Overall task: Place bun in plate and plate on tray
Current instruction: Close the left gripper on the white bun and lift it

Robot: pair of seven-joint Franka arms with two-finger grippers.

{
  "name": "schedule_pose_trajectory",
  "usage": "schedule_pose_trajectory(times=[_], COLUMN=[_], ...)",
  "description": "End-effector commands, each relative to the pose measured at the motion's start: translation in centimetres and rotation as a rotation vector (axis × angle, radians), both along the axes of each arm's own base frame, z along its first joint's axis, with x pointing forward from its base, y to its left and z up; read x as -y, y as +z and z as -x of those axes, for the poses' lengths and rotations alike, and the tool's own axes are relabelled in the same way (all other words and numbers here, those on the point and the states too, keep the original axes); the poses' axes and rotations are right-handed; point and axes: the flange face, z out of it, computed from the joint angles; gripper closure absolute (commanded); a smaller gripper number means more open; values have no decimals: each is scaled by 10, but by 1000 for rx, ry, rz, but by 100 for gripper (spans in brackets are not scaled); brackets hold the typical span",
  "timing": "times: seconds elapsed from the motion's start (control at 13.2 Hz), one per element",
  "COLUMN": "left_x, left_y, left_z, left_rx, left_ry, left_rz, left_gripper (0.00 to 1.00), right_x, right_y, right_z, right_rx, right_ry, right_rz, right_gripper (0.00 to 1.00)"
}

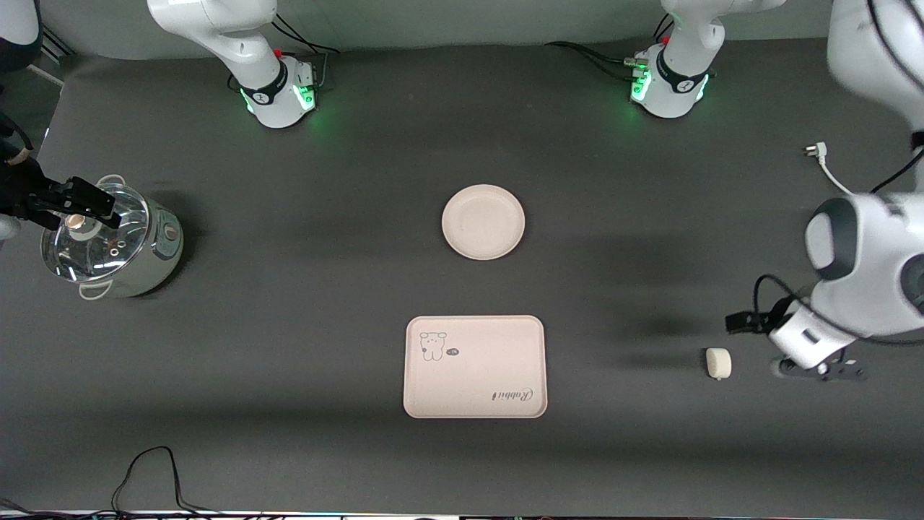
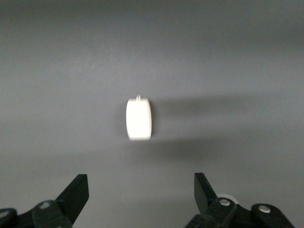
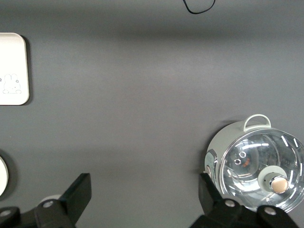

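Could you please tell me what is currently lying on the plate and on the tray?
Nothing lies on the plate or the tray, which bears only its printed drawing and script. The bun sits on the table near the left claw. No part is covered.

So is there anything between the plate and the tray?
No. In the front view only bare dark table lies between the plate and the tray; the bun sits apart, toward the left arm's end.

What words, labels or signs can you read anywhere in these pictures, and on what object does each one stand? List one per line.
"Rabbit": script on the tray, in the corner nearest the front camera, seen upside down there.
Small dark oval label beside the tray's cartoon animal drawing: too small to read.
Dark bands on the arm bases: markings unreadable.
Plate, bun, pot: no text.
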Motion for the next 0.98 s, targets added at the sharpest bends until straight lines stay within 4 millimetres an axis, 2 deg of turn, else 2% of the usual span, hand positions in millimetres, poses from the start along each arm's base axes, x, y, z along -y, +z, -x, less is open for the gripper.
schedule_pose_trajectory(times=[0.0,0.15,0.45,0.6,0.68,0.91], left_x=[0,2,-3,-11,-13,-14], left_y=[-43,-74,-106,-122,-129,-133], left_z=[-21,-22,-22,-23,-19,-16], left_rx=[38,38,46,61,54,38], left_ry=[14,29,43,51,53,54], left_rz=[-20,-21,-27,-33,-36,-37], left_gripper=[1,1,2,11,25,91], right_x=[3,3,3,3,3,3], right_y=[1,2,-1,-1,-2,-3], right_z=[2,2,2,2,1,0], right_rx=[-2,-2,-6,-6,-8,-9], right_ry=[20,20,20,20,20,20], right_rz=[15,15,15,15,15,14], right_gripper=[0,0,0,0,0,0])
